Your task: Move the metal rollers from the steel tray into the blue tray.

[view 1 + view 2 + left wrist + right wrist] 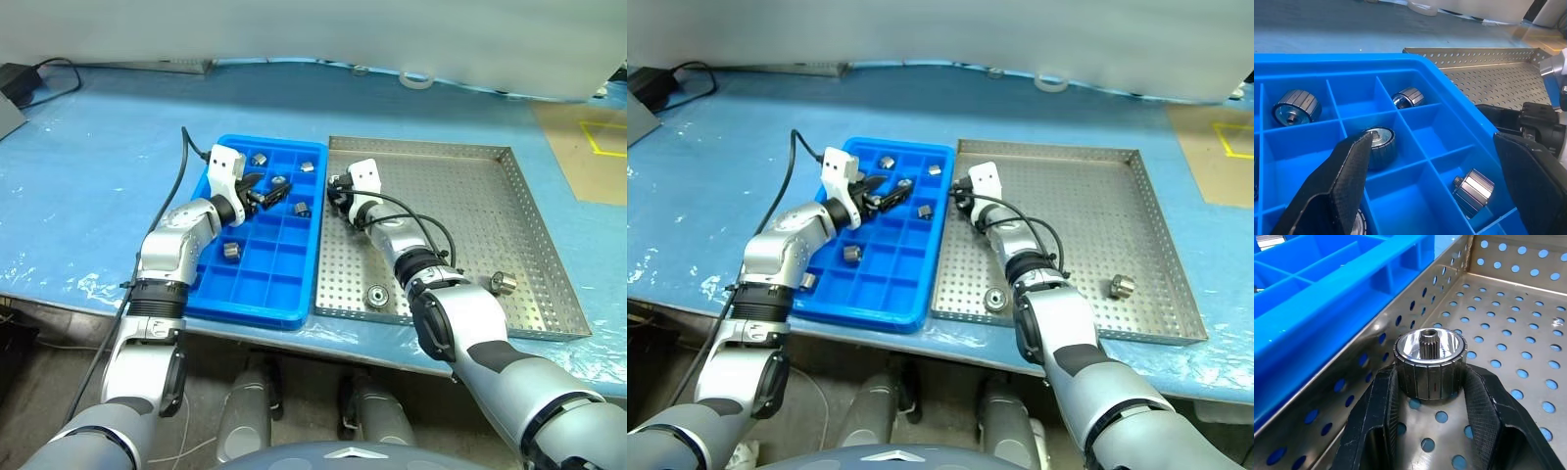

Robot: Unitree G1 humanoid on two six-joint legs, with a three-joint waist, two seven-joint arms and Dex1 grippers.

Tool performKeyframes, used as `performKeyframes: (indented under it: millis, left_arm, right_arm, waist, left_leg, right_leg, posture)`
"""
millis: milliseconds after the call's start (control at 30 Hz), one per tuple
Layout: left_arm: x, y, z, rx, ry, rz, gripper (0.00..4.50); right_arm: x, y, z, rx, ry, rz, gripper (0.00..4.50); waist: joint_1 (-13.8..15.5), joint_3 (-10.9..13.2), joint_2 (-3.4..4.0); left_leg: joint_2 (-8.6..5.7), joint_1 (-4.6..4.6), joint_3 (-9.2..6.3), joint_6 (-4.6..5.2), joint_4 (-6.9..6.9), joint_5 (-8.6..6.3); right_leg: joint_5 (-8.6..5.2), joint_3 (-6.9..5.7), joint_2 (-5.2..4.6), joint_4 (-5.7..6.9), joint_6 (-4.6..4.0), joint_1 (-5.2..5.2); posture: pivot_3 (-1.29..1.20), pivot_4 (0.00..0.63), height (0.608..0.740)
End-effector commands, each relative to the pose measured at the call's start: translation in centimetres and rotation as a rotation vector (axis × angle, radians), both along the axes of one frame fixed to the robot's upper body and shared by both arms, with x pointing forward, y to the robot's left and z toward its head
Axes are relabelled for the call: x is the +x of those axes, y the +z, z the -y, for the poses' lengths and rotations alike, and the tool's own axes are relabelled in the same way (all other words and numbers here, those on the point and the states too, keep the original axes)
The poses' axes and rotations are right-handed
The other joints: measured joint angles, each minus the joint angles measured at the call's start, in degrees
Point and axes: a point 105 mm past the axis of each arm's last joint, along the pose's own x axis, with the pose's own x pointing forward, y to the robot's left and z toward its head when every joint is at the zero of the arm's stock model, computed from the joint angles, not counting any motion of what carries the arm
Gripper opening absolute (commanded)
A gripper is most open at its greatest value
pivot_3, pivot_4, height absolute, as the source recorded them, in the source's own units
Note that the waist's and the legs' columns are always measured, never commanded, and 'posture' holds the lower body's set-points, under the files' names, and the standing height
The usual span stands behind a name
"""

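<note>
Right claw (1429, 396) is clamped on a roller (1429, 363), one finger (1382, 406) on each side of its ribbed wall. The roller stands upright, bore up, on the perforated floor of the steel tray (509, 206), hard against the tray's 9 o'clock wall, just beside the blue tray (257, 294). From the head views this grip sits at about 10 o'clock of the steel tray, near its far-left corner.

Left claw (263, 194) hangs wide over the blue tray's far half and holds nothing. Its wrist view shows both fingers spread well apart above the compartments.

Blue tray lies touching or nearly touching the steel tray's left edge, both on the table (88, 166).

Rollers in the blue tray, one per cell:
- far row: one at about 12 o'clock (260, 159), one at 1 o'clock (307, 166)
- mid area: one under the left claw (280, 182), one at 3 o'clock (302, 209)
- one at 9 o'clock (231, 251)

A sixth shows at the left wrist view's lower edge, partly hidden by a finger; I can't place its cell.

Loose in the steel tray:
- one at 7 o'clock near the front rim (376, 295), lying bore up
- one at 4 o'clock (503, 283), close to the right forearm
</note>
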Motion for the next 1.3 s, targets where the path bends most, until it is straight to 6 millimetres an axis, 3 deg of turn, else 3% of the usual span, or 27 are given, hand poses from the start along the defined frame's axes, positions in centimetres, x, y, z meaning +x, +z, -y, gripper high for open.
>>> performKeyframes:
  millis: [33,133,333,467,567,700,867,1000,1167,1300]
  left_arm:
    - [-0.3,1.3,0.4,-0.004,-0.017,0.050,4.17]
    - [-0.5,1.5,0.4,-0.008,-0.026,0.052,4.17]
    - [-1.3,2.0,0.9,-0.037,-0.083,0.059,4.17]
    - [-1.9,2.3,0.6,-0.037,-0.111,0.064,4.17]
    - [-3.4,2.9,-0.2,-0.012,-0.169,0.068,4.17]
    - [-7.0,4.7,-2.0,0.094,-0.260,0.126,4.17]
    - [-11.0,5.5,-3.6,0.211,-0.308,0.143,4.17]
    - [-11.7,4.3,-4.7,0.236,-0.260,0.107,4.17]
    - [-11.0,1.9,-6.5,0.254,-0.123,0.049,4.17]
    - [-10.7,0.7,-9.3,0.266,-0.007,0.011,4.17]
  right_arm:
    - [0.3,1.8,0.0,0.009,0.032,0.061,1.55]
    - [0.5,2.3,1.2,-0.001,0.022,0.073,1.55]
    - [0.2,4.1,5.8,-0.045,0.008,0.159,1.55]
    - [-1.6,6.3,7.7,-0.036,0.080,0.217,1.55]
    - [-5.5,7.7,5.9,-0.035,0.312,0.208,1.55]
    - [-11.9,9.2,3.6,-0.058,0.626,0.143,1.55]
    - [-15.8,9.0,3.2,-0.137,0.802,0.020,1.55]
    - [-16.8,8.1,2.3,-0.174,0.888,-0.035,1.55]
    - [-15.1,6.3,-0.6,-0.204,0.930,-0.025,1.55]
    - [-13.6,5.8,-2.7,-0.199,0.962,0.016,1.55]
  waist:
    - [-0.04,0.00,0.00]
    - [0.00,0.01,0.00]
    - [0.31,0.02,-0.01]
    - [0.15,0.04,-0.04]
    - [-0.14,0.07,-0.04]
    - [-0.27,0.08,-0.04]
    - [0.66,0.08,-0.04]
    - [1.84,0.08,-0.03]
    - [2.57,0.07,-0.06]
    - [2.93,0.07,-0.07]
  left_leg:
    - [0.00,0.00,0.00,0.00,0.00,0.00]
    - [0.00,0.00,0.00,0.00,0.00,0.00]
    - [-0.03,-0.04,0.01,0.04,0.00,-0.02]
    - [-0.03,-0.05,0.01,0.06,-0.01,-0.03]
    - [-0.01,-0.05,0.00,0.08,-0.07,-0.02]
    - [0.00,0.14,0.00,-0.09,-0.54,0.09]
    - [0.08,0.71,-0.05,-0.53,-1.23,0.34]
    - [-0.02,1.51,-0.02,-0.59,-1.65,0.34]
    - [-0.04,1.60,-0.02,-0.69,-1.84,0.38]
    - [-0.03,1.50,-0.02,-0.75,-1.89,0.42]
  right_leg:
    - [0.00,0.00,0.00,0.00,0.00,0.00]
    - [0.00,0.00,0.00,0.00,0.00,0.00]
    - [0.00,0.00,-0.01,-0.07,0.00,0.01]
    - [0.00,0.00,0.00,-0.14,0.00,0.01]
    - [0.00,0.00,0.02,-0.15,0.01,-0.01]
    - [0.00,0.01,0.09,-0.33,0.02,0.01]
    - [-0.01,-0.02,0.27,-0.86,0.03,0.50]
    - [-0.05,0.04,0.27,-1.33,0.09,1.21]
    - [-0.05,0.04,0.29,-1.50,0.09,1.26]
    - [-0.04,0.04,0.31,-1.42,0.08,1.13]
  posture:
    - [-0.03,0.150,0.740]
    - [-0.03,0.150,0.740]
    - [-0.04,0.150,0.740]
    - [-0.06,0.150,0.740]
    - [-0.08,0.150,0.740]
    - [-0.07,0.150,0.740]
    - [0.00,0.150,0.740]
    - [0.05,0.150,0.740]
    - [0.11,0.150,0.740]
    - [0.14,0.150,0.740]
